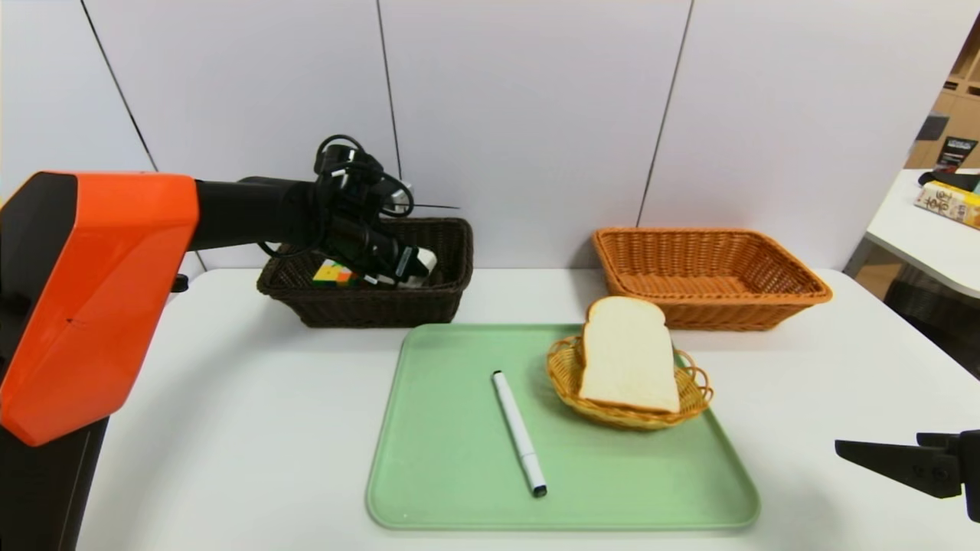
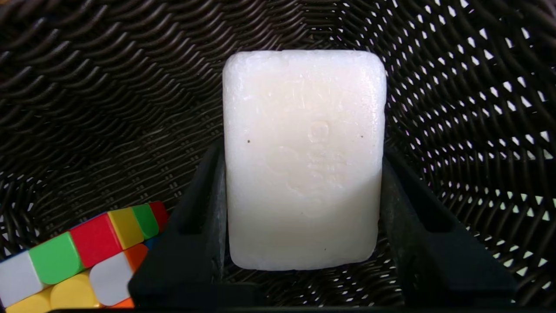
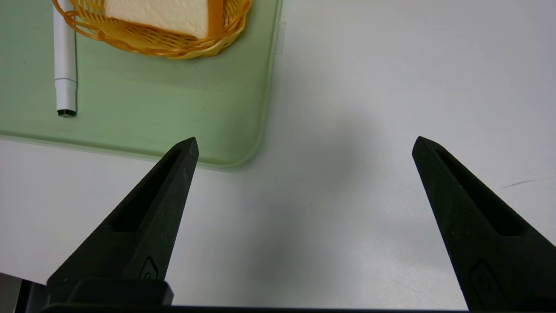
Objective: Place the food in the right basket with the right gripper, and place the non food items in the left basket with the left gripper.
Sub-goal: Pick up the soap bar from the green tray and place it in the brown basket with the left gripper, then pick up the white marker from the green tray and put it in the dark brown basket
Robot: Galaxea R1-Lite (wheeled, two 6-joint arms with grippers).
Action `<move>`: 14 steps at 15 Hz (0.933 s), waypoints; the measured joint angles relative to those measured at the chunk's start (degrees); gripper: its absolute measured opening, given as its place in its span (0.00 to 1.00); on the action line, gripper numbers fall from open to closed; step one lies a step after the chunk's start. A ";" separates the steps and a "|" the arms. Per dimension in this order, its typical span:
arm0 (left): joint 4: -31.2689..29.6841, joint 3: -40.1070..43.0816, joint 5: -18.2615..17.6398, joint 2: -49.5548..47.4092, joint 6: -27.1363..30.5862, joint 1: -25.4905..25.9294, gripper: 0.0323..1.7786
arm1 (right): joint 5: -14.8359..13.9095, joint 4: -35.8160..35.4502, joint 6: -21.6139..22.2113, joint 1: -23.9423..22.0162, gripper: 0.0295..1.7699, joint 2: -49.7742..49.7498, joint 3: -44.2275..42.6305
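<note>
My left gripper [image 1: 413, 268] reaches down into the dark brown left basket [image 1: 367, 306]. Its fingers [image 2: 204, 208] lie against both long sides of a white soap bar [image 2: 304, 156], low over the basket's woven floor [image 2: 87, 87]. A colourful puzzle cube [image 1: 333, 273] [image 2: 82, 256] lies in the same basket beside the gripper. A slice of bread [image 1: 629, 353] leans in a small wicker bowl [image 1: 628, 413] on the green tray [image 1: 459, 474]. A white marker [image 1: 519, 432] lies on the tray. My right gripper [image 1: 842, 446] [image 3: 305, 140] hangs open over bare table beyond the tray's near right corner.
The orange right basket [image 1: 708, 275] stands behind the tray with nothing showing inside. A side table with a carton [image 1: 949, 203] stands at the far right. In the right wrist view the tray's corner [image 3: 243, 148], the marker [image 3: 65, 65] and the bread [image 3: 165, 15] show.
</note>
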 joint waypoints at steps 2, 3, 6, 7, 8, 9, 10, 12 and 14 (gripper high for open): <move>-0.44 0.00 -0.04 0.00 0.09 0.00 0.69 | 0.02 0.00 0.00 -0.20 0.96 -0.02 0.02; -1.24 0.00 -0.04 -0.06 0.05 0.07 0.73 | 0.09 -0.01 0.00 -0.26 0.96 0.00 0.04; -4.08 -0.16 -0.02 -0.96 -1.05 0.55 0.80 | 0.13 -0.01 -0.02 -0.26 0.96 0.00 0.06; -4.63 -0.20 -0.02 -1.44 -1.24 0.72 0.82 | 0.13 -0.04 0.00 -0.28 0.96 0.00 0.04; -4.83 -0.20 -0.04 -2.34 -1.33 0.93 0.83 | 0.13 -0.04 0.00 -0.28 0.96 0.00 -0.02; -4.94 -0.20 -0.06 -3.45 -1.40 1.16 0.85 | 0.11 -0.09 -0.04 -0.28 0.96 0.00 -0.09; -4.99 -0.20 -0.09 -4.77 -1.43 1.29 0.86 | 0.13 -0.09 -0.06 -0.28 0.96 0.00 -0.11; -4.80 -0.20 -0.11 -7.80 -1.51 1.18 0.88 | 0.13 -0.10 -0.09 -0.28 0.96 0.00 -0.17; -3.61 -0.13 -0.02 -11.00 -1.90 0.07 0.90 | 0.13 -0.09 -0.04 -0.28 0.96 0.00 -0.13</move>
